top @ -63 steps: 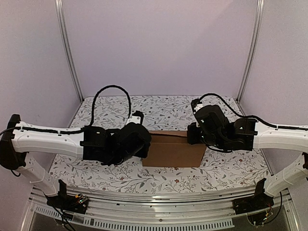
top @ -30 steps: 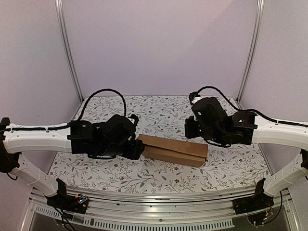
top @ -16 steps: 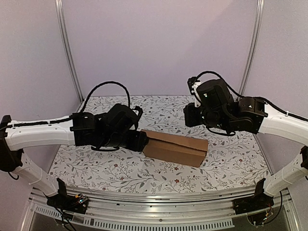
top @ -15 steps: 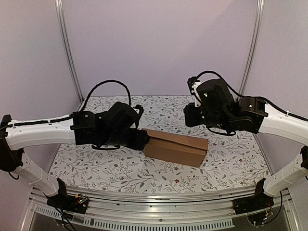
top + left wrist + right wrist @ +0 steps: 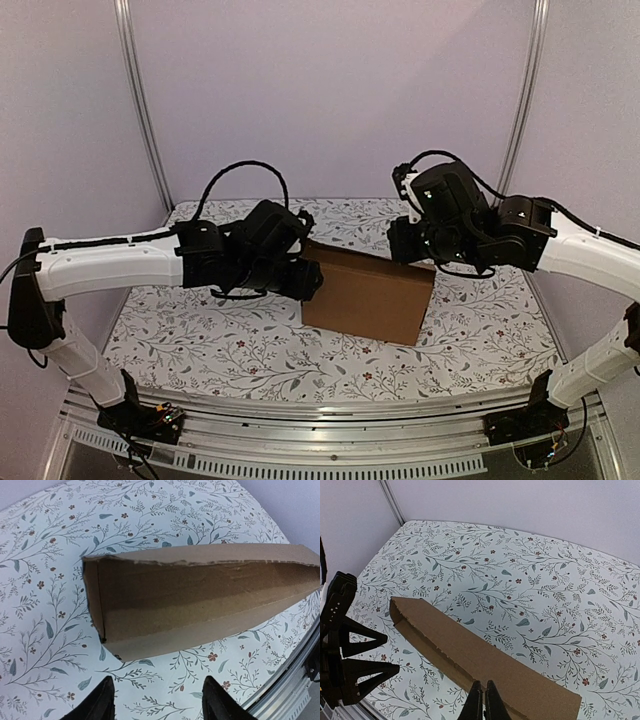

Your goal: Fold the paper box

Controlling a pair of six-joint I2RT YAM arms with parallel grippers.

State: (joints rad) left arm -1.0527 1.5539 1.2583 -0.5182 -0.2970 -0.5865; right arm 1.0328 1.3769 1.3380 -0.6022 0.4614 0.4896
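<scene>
The paper box (image 5: 365, 295) is plain brown cardboard and stands reared up mid-table, its broad face toward the front. My left gripper (image 5: 308, 280) is at its left end. In the left wrist view the box (image 5: 200, 600) lies just beyond my left gripper (image 5: 160, 705), which is open with only tablecloth between its fingers (image 5: 105, 702). My right gripper (image 5: 412, 250) is at the box's upper right corner. In the right wrist view it (image 5: 481, 704) is shut, its tips over the near edge of the box (image 5: 485, 655). I cannot tell whether they touch it.
A floral tablecloth (image 5: 200, 340) covers the table. Purple walls and two metal posts (image 5: 140, 100) (image 5: 520, 100) enclose the back and sides. A metal rail (image 5: 330, 410) runs along the front edge. The left gripper's open fingers (image 5: 355, 655) show in the right wrist view.
The box has reared up from lying low and tilted to standing tall. My left arm has moved toward the back and slightly right along its left end. The right gripper stays shut near the top right.
</scene>
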